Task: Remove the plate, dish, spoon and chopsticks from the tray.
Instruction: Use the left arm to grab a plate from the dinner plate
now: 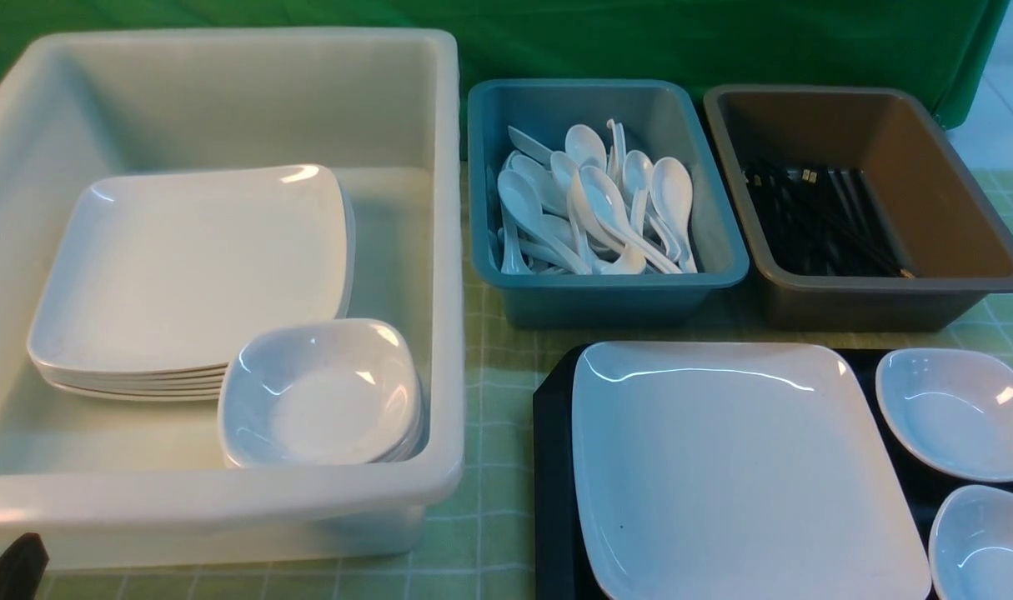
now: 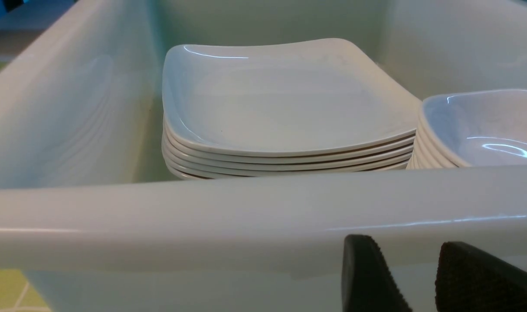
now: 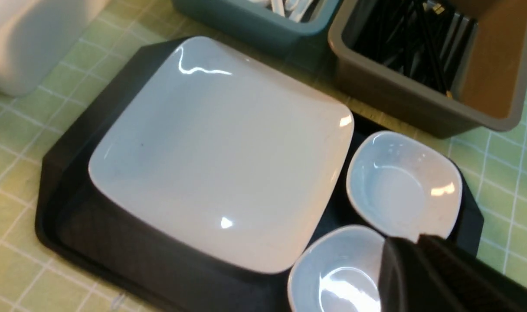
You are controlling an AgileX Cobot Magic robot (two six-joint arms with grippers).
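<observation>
The black tray (image 1: 552, 467) sits at the front right and carries only the large white plate (image 1: 739, 467) and two small white dishes (image 1: 960, 412) (image 1: 985, 546). In the right wrist view my right gripper (image 3: 413, 238) is shut and empty, hovering over the gap between the two dishes (image 3: 404, 184) (image 3: 332, 273), beside the plate (image 3: 220, 151). My left gripper (image 2: 404, 242) is open with nothing between its fingers, just outside the near wall of the white tub (image 2: 202, 216). Several spoons (image 1: 598, 200) lie in the teal tub, and black chopsticks (image 1: 814, 221) in the brown tub.
The big white tub (image 1: 448, 250) at the left holds a stack of plates (image 1: 189, 267) and a stack of dishes (image 1: 323, 392). The teal tub (image 1: 606, 300) and brown tub (image 1: 873, 304) stand side by side behind the tray. A green checked cloth covers the table.
</observation>
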